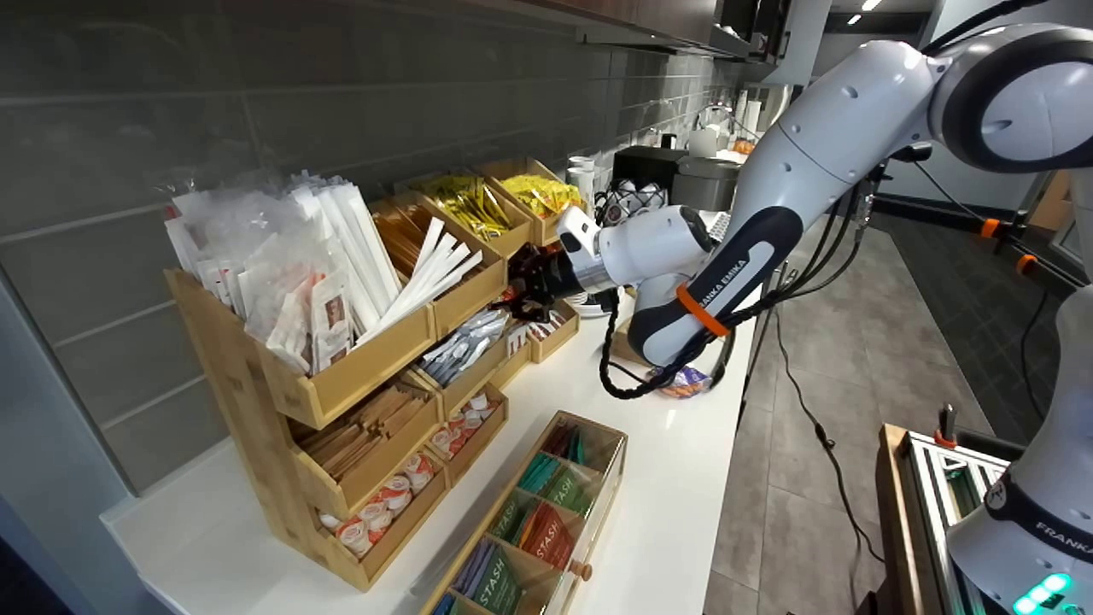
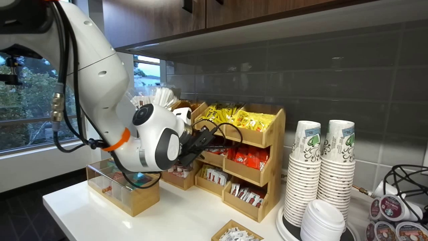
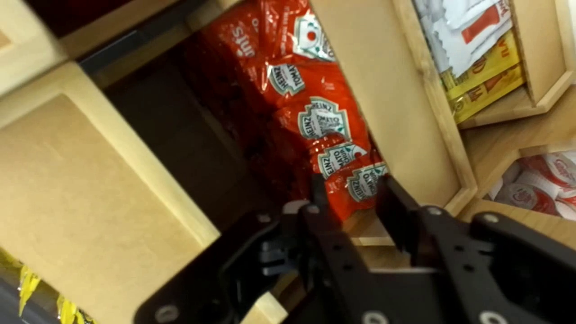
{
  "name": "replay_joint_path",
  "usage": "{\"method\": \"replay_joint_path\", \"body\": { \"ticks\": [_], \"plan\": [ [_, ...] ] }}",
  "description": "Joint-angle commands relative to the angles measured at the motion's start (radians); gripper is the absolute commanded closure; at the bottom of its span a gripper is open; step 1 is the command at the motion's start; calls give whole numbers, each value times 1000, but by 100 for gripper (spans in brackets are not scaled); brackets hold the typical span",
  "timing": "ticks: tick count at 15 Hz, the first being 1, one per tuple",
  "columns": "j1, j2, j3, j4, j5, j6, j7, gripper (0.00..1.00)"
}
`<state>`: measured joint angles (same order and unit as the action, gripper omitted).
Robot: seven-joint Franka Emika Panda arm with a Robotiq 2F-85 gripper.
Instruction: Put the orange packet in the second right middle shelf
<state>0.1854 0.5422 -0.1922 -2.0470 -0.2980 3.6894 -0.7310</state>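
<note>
Several shiny orange-red ketchup sachets (image 3: 321,119) lie in a middle-tier bin in the wrist view. One orange packet (image 3: 357,186) shows between my fingertips; I cannot tell whether they touch it. My gripper (image 3: 352,179) is open, its two black fingers apart over the end of this bin. In an exterior view the gripper (image 1: 514,299) reaches in at the stepped rack, fingertips partly hidden. The second right middle shelf (image 2: 242,170) is the middle bin second from the right in an exterior view, holding red packets. It is partly hidden by my wrist.
Yellow packets (image 2: 252,120) fill the top tier above. Lower bins hold white sachets (image 2: 247,195). Another rack carries straws (image 1: 440,260) and creamers (image 1: 376,512). A wooden tea box (image 2: 143,202) stands in front. Cup stacks (image 2: 302,180) stand beside the rack. A cabinet (image 2: 240,20) overhangs.
</note>
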Motion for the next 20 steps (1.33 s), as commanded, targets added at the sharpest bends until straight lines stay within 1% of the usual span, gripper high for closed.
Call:
{"method": "replay_joint_path", "body": {
  "ticks": [1, 2, 3, 5, 6, 9, 12, 15, 17, 20],
  "plan": [
    [25, -28, -17, -3, 62, -33, 3, 31],
    [22, -40, -12, -9, 63, -43, 8, 24],
    [24, -45, -13, -10, 68, -58, 7, 15],
    [27, -56, -12, -17, 67, -92, 17, 2],
    [20, -62, -1, -21, 55, -108, 31, 0],
    [28, -75, -5, -27, 65, -146, 47, 0],
    [59, -103, -36, -37, 107, -202, 56, 0],
    [108, -132, -83, -43, 188, -314, 78, 0],
    [128, -150, -103, -43, 230, -373, 108, 0],
    [140, -180, -114, -42, 269, -449, 158, 0]
  ]
}}
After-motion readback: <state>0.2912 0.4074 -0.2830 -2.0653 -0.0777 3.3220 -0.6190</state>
